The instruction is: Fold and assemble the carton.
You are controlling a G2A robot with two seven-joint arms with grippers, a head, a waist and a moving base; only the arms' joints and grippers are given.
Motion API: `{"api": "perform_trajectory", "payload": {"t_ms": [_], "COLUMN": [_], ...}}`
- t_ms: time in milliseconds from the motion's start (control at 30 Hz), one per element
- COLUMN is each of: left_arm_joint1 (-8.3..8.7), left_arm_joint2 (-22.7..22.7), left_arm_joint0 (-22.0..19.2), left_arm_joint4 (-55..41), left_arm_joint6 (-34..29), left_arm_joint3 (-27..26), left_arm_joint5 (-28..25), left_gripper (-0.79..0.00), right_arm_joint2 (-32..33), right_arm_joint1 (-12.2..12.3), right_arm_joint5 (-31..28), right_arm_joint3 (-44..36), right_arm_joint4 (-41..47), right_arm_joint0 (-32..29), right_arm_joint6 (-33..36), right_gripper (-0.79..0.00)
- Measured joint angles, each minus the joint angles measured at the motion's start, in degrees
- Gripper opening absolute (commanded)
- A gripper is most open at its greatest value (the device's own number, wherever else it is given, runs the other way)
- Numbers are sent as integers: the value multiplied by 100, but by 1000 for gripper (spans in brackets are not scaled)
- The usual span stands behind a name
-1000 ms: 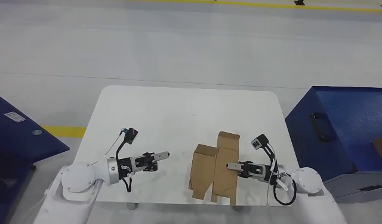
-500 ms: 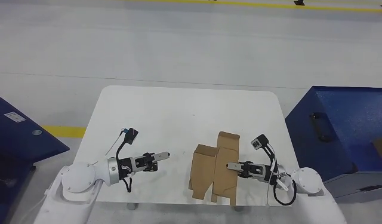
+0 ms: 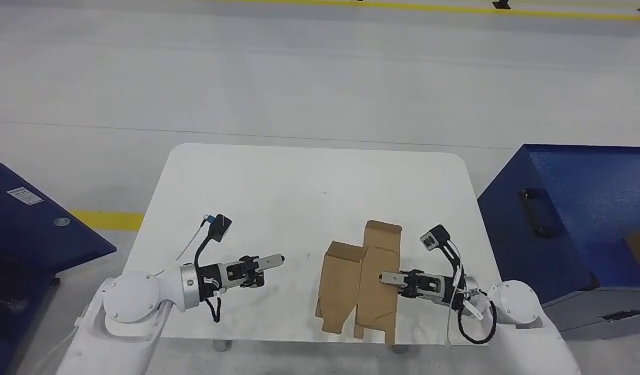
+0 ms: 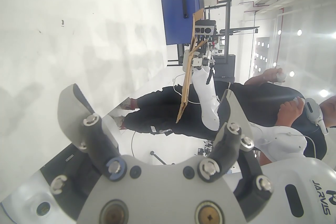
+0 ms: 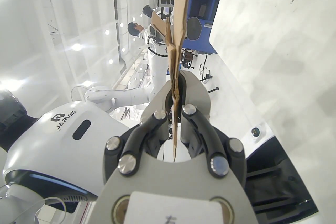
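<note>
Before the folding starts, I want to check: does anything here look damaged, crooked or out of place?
Nothing stands out. The carton is flat and unfolded, with no tear that I can see, clamped at one edge in the right gripper. The left gripper is open, empty and apart from it.

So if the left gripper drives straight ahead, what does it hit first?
Probably the near edge of the carton, which the right gripper holds. The left gripper is open and aimed at it; relative height is unclear.

White round-cornered table [image 3: 300, 175] bearing 1 small dark speck [image 3: 322, 192].
</note>
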Motion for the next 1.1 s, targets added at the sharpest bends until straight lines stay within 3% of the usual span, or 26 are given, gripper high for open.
{"api": "perform_trajectory", "payload": {"t_ms": [267, 533, 733, 933, 1100], "left_arm_joint1": [0, 0, 0, 0, 0], "left_arm_joint2": [0, 0, 0, 0, 0], "left_arm_joint0": [0, 0, 0, 0, 0], "left_arm_joint4": [0, 0, 0, 0, 0], "left_arm_joint6": [0, 0, 0, 0, 0], "left_arm_joint3": [0, 0, 0, 0, 0], "left_arm_joint5": [0, 0, 0, 0, 0], "left_gripper": [0, 0, 0, 0, 0], "right_arm_joint2": [1046, 1879, 1573, 715, 629], "right_arm_joint1": [133, 204, 241, 237, 235], "right_arm_joint5": [-347, -434, 32, 419, 433], "right_arm_joint3": [-1577, -3871, -4610, -4335, -4291], "right_arm_joint4": [626, 268, -277, -568, -599], "right_arm_joint0": [-402, -967, -582, 168, 273], "right_arm_joint6": [-86, -439, -725, -1101, -1141], "right_gripper": [-785, -785, -785, -785, -785]}}
